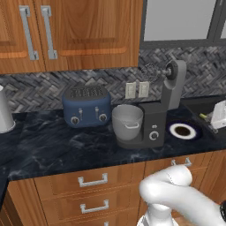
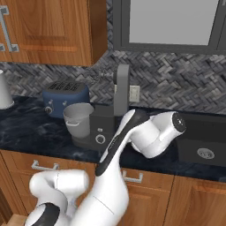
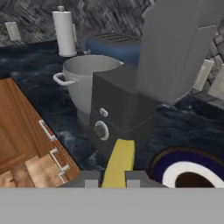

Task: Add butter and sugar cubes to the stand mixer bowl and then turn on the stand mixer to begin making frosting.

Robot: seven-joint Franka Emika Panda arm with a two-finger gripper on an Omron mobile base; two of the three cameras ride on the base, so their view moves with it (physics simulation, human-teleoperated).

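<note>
The dark marbled counter [image 1: 48, 145] carries a navy toaster [image 1: 87, 106], the stand mixer [image 1: 152, 126] with the stand mixer bowl [image 1: 127, 121] on its base, a dark-rimmed plate [image 1: 182, 130] (just right of the mixer) and a white paper-towel roll [image 1: 4, 110] far left.

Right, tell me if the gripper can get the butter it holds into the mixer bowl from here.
Probably yes. The gripper is shut on the butter, the bowl is open-topped with the head tilted up, but the mixer base stands between.
</note>
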